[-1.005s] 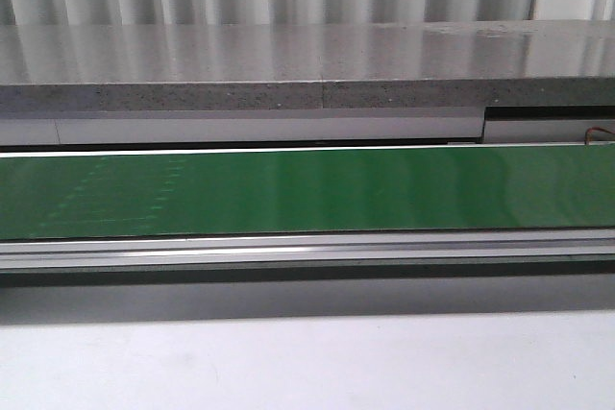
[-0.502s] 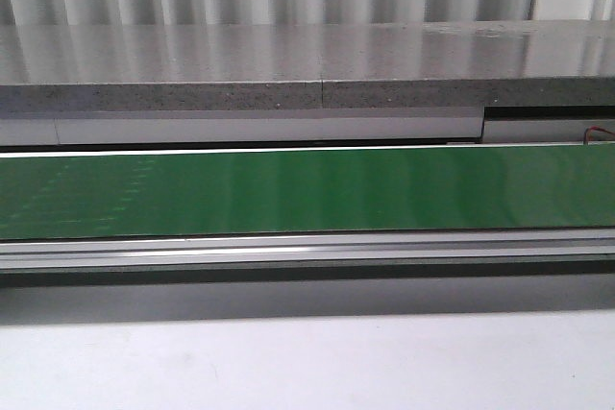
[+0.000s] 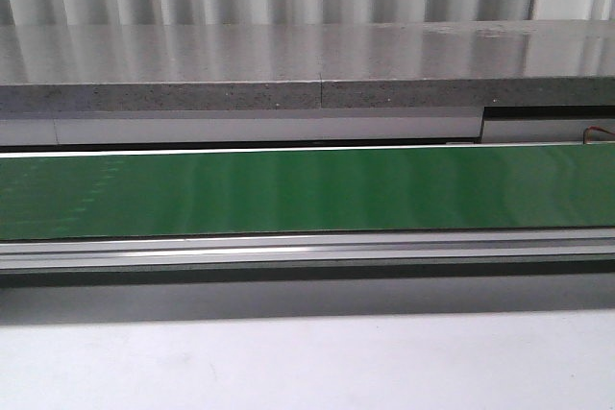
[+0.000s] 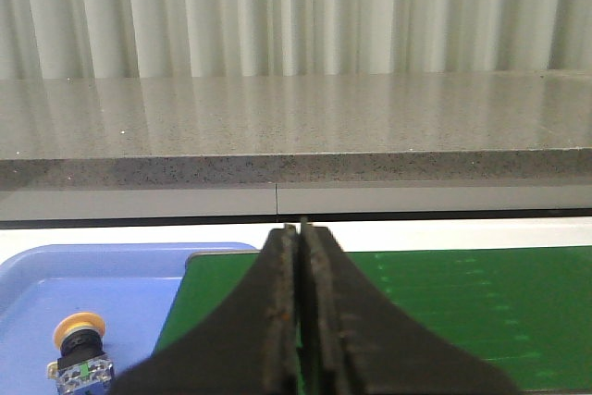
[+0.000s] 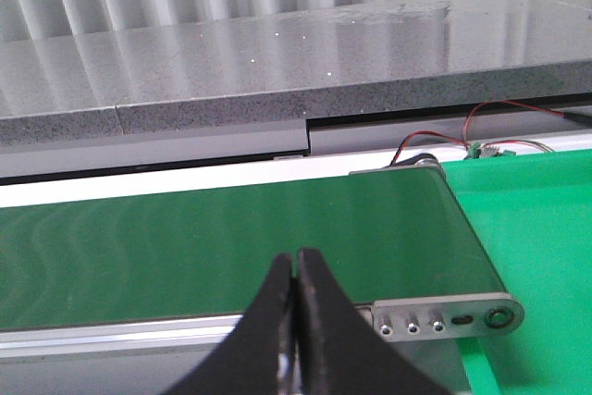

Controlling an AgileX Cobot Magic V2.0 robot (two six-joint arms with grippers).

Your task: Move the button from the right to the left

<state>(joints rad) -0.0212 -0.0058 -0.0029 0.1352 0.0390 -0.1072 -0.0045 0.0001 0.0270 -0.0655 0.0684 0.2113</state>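
The left gripper (image 4: 298, 307) has its two fingers pressed together with nothing between them, and the right gripper (image 5: 296, 321) is likewise closed on nothing; both are held level, pointing forward, back from the near side of the green conveyor belt (image 3: 307, 189); neither arm shows in the front view. Over the last second the only change there is a faint dotted pattern on the belt's surface, which has slid toward the left end and faded, so the belt seems to be running leftward while carrying nothing; I judge from this that no pick is under way. The button (image 4: 79, 351), yellow-orange cap on a small body, lies in the blue tray (image 4: 120, 275) beside the belt's left end, seen only in the left wrist view; whether it is one already moved cannot be told. On the right, a green tray (image 5: 536, 228) adjoins the belt's roller end, and what shows of it holds no button. Counted: two grippers, one button, one belt, one blue tray, one green tray.
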